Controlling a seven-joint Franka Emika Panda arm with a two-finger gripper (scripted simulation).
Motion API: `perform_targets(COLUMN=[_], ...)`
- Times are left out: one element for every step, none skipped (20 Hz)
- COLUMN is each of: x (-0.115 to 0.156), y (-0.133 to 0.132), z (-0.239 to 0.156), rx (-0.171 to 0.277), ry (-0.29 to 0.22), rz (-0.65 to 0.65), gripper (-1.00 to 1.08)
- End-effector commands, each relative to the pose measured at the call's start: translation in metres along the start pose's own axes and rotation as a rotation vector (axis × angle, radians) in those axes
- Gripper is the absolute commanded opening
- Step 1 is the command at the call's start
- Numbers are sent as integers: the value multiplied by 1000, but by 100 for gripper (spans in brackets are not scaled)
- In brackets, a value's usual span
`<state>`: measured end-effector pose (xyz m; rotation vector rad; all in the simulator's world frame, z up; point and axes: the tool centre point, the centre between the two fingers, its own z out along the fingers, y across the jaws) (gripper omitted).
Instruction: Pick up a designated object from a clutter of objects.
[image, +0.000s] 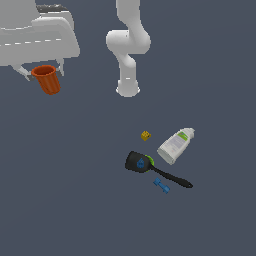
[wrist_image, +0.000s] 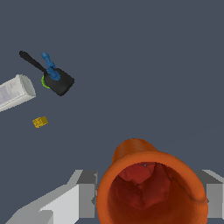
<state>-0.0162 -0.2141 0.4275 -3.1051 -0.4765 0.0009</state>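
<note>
The orange-red ribbed cup (image: 47, 79) hangs high at the exterior view's upper left, held upright between the fingers of my gripper (image: 44, 72), which is shut on it. In the wrist view the cup (wrist_image: 151, 186) fills the foreground, its open mouth facing the camera, with a grey finger (wrist_image: 85, 194) on each side of its rim. The rest of the clutter lies far off on the floor: a white bottle (image: 176, 145) with a green label, a black spatula (image: 150, 167), a tiny yellow cube (image: 145, 135) and small blue pieces (image: 161, 186).
The arm's white base (image: 128, 87) stands at the back centre. In the wrist view the bottle (wrist_image: 15, 92), the spatula (wrist_image: 52, 78) with a blue piece on it and the yellow cube (wrist_image: 40, 122) lie together well away from the cup.
</note>
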Motion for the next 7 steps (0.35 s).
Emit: perform_targets(x=[0,0,0,0,1,1,1], y=[5,6,8,8,9,9,9], z=[-5,-7,-8,-8,-9,-9,-9], rx=[0,0,0,0,0,0,0], ry=[0,0,0,0,0,0,0], rz=[-1,-1,-1,-1,-1,-1,-1], gripper=[-100,-100,-100,-100,-100,-100,-100])
